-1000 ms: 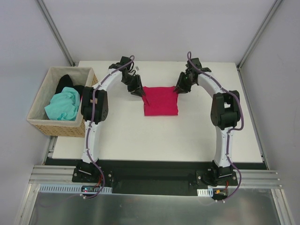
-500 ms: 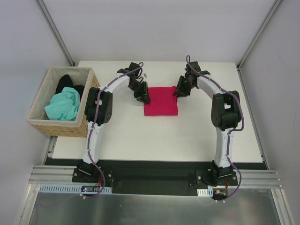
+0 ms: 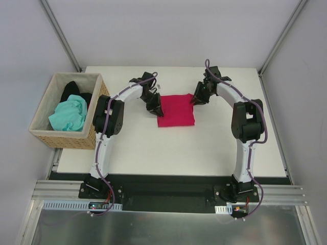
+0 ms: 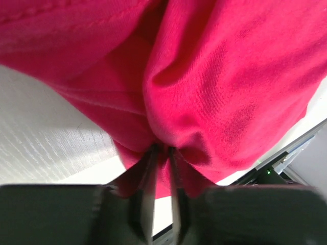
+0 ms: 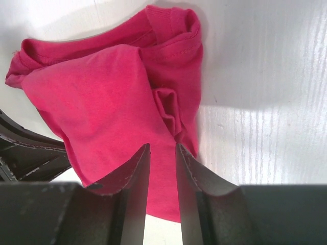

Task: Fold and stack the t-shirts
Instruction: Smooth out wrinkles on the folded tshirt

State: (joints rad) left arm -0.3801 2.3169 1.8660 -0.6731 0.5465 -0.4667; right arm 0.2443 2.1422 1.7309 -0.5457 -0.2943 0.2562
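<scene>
A crimson t-shirt [image 3: 176, 109] lies folded into a small rectangle at the middle back of the table. My left gripper [image 3: 157, 108] is at its left edge. In the left wrist view the fingers [image 4: 148, 173] stand nearly together, shut on a bunched fold of the crimson cloth [image 4: 214, 76]. My right gripper [image 3: 195, 99] is at the shirt's far right corner. Its jaws [image 5: 162, 146] stand a little apart above flat cloth [image 5: 97, 97], pinching nothing. A mint-green t-shirt [image 3: 68, 115] and a black t-shirt [image 3: 71, 91] lie crumpled in the basket.
The tan wicker basket [image 3: 43, 131] stands off the table's left edge, beside the left arm's elbow. White tabletop [image 3: 179, 148] stretches in front of the crimson shirt. Grey walls and metal posts close in the back and sides.
My left gripper has moved right onto the shirt's left edge and its jaws have narrowed on the cloth. The shirt's upper left corner has drawn in. The right gripper has barely shifted.
</scene>
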